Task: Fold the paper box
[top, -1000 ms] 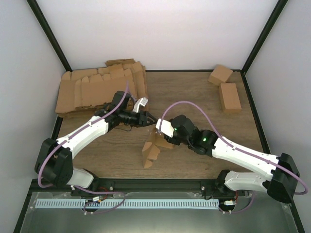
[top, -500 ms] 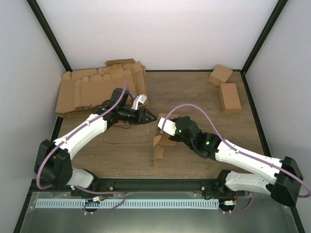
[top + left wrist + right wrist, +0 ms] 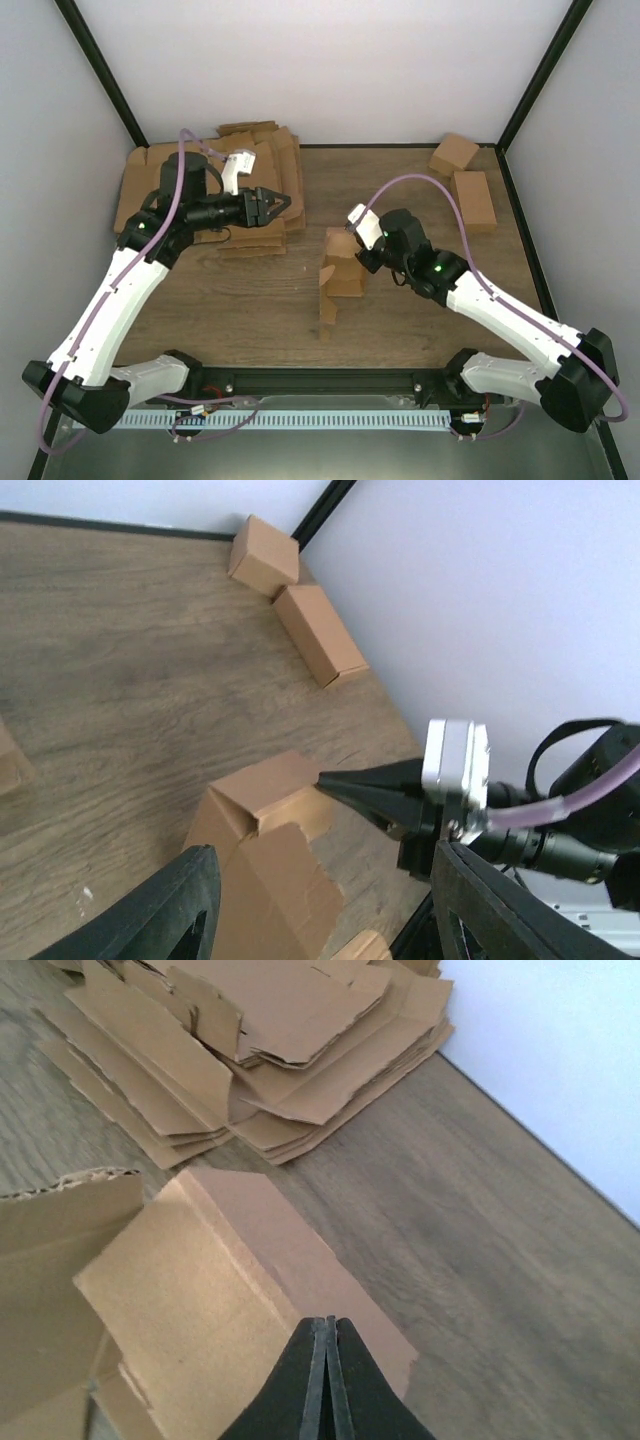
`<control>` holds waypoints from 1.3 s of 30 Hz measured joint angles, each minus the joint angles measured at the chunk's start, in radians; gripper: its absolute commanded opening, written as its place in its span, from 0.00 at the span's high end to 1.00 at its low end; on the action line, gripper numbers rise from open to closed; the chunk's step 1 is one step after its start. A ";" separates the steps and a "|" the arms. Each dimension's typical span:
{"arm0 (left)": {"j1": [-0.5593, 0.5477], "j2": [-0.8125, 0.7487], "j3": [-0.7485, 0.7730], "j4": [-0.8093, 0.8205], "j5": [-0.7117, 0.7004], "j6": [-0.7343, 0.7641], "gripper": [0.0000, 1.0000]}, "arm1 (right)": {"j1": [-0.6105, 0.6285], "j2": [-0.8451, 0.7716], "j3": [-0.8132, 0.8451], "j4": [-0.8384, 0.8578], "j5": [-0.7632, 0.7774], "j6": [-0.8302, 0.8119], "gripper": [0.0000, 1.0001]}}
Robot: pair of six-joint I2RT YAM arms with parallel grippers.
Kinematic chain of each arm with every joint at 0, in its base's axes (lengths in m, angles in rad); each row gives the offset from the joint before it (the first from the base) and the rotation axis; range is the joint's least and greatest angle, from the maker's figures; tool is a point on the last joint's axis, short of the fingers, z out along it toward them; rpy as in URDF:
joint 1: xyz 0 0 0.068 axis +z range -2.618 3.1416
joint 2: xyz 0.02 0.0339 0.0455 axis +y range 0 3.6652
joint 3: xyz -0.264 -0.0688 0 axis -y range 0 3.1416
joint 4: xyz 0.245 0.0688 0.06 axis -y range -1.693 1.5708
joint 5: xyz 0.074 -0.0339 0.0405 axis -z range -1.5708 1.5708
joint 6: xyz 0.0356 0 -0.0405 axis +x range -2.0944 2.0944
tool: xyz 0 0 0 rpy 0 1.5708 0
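While one box (image 3: pixel 340 264) stands (two cartons (image 3: pixel 473 199)).

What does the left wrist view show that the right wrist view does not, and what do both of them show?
Only the left wrist view: two small closed boxes near the far corner, and the open left gripper. Both: the pile of flat cardboard blanks (only its edge in the left one), the partly folded paper box, the wooden table, and the shut right gripper with its tip at the box's flap.
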 measured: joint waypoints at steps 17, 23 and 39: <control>0.000 0.084 -0.292 0.048 0.069 0.013 0.40 | -0.022 0.031 0.022 -0.079 -0.207 -0.063 0.51; 0.000 0.093 -0.296 0.107 0.106 0.012 0.40 | -0.012 0.039 0.024 -0.097 -0.183 -0.180 0.51; 0.000 0.130 -0.328 0.140 0.141 0.012 0.40 | 0.129 0.095 -0.042 0.069 0.081 -0.432 0.80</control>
